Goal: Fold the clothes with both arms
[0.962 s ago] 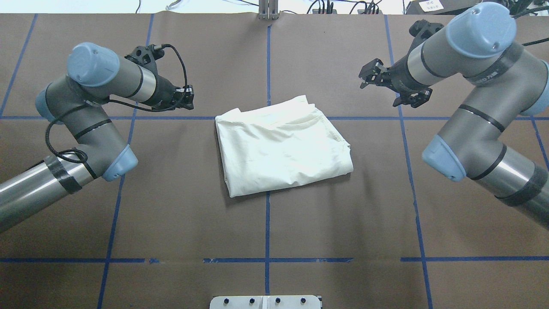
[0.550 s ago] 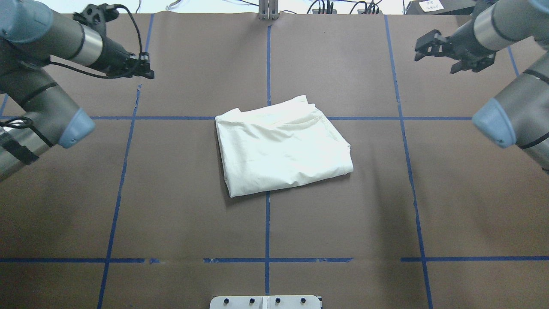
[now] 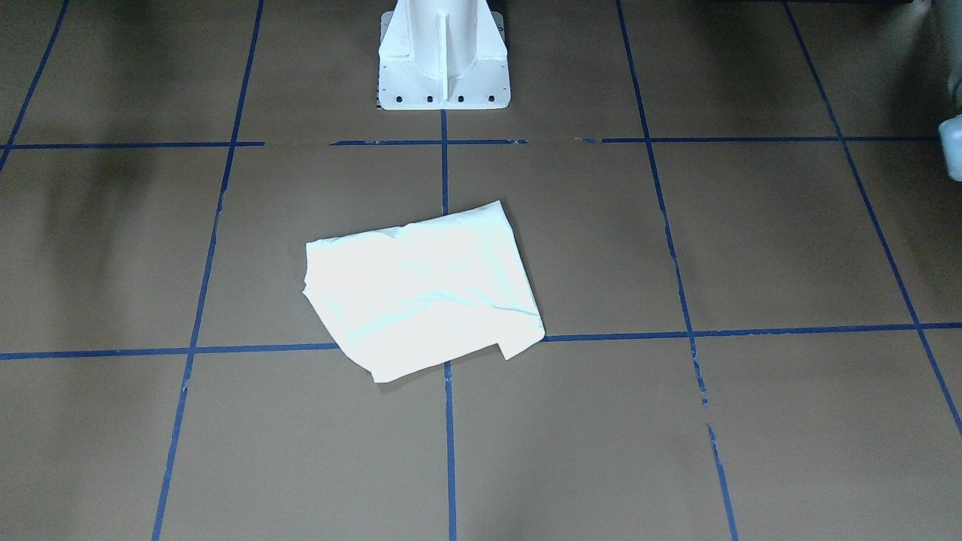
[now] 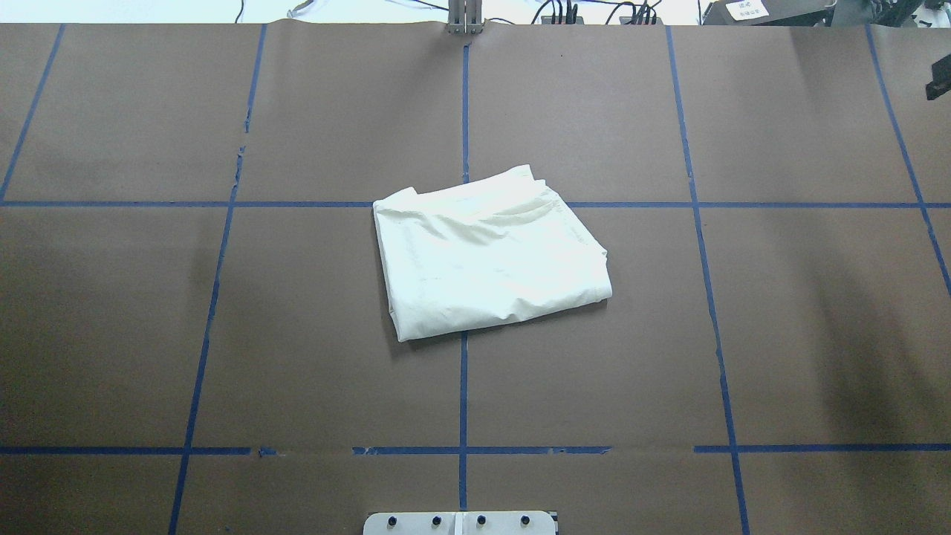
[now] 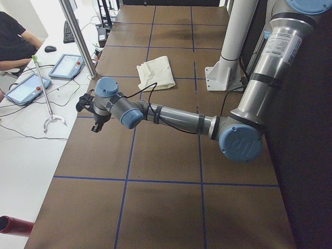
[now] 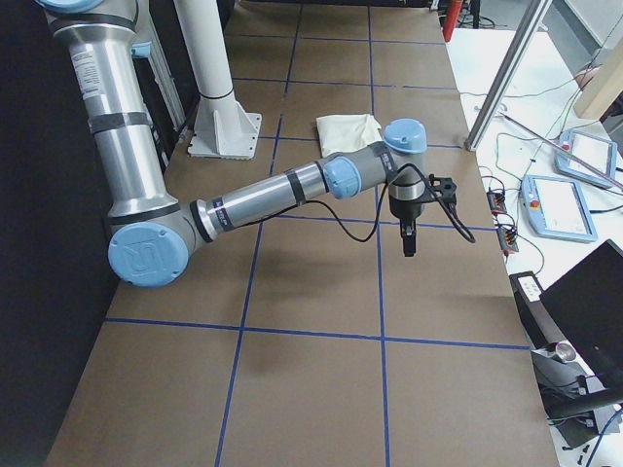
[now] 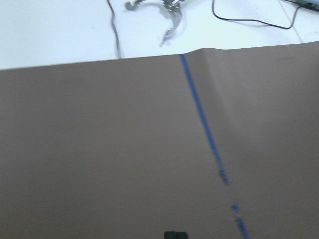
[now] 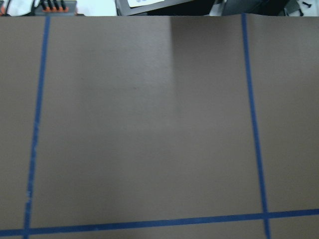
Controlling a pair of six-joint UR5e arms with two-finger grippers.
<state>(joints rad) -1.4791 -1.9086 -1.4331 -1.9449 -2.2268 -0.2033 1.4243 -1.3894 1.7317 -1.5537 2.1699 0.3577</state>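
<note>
The clothes lie as one folded cream-white bundle at the table's middle, plain side up, also seen in the front-facing view and both side views. Nothing touches them. My left gripper hangs over the table's left end near its far edge, far from the clothes; in the left wrist view its fingertips sit together, holding nothing. My right gripper points down over the table's right end. I cannot tell whether it is open or shut. Only a black sliver of that arm shows overhead.
The white pedestal stands at the robot's side of the table. Blue tape lines cross the brown surface. Beyond the far edge are metal posts, tablets, cables, and a person's arm.
Both arms swung outward and toward the far corners, leaving the overhead view. The clothes have not moved.
</note>
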